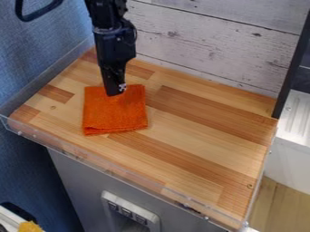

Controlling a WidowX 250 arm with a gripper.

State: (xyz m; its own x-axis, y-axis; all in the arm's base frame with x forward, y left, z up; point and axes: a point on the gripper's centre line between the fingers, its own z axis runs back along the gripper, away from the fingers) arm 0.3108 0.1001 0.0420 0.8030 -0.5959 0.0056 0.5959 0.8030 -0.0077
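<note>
Your gripper (115, 92) hangs down over the far edge of the orange cloth (115, 112), its tip right at the fabric. From this angle you cannot tell how far open it is, nor whether it has hold of any cloth or merely hovers against it. The cloth lies folded into a rough square on the wooden counter (200, 131), toward the left of the camera view, between the pale plank wall (205, 41) and the clear rim (136, 178) along the near side. Expect it to be light, soft and limp, with no risk of breaking; it should grip well rather than slide, though the layers may part if you pinch only the top one. Your surest hold would be a deep pinch through all the layers, near a folded edge or corner
</note>
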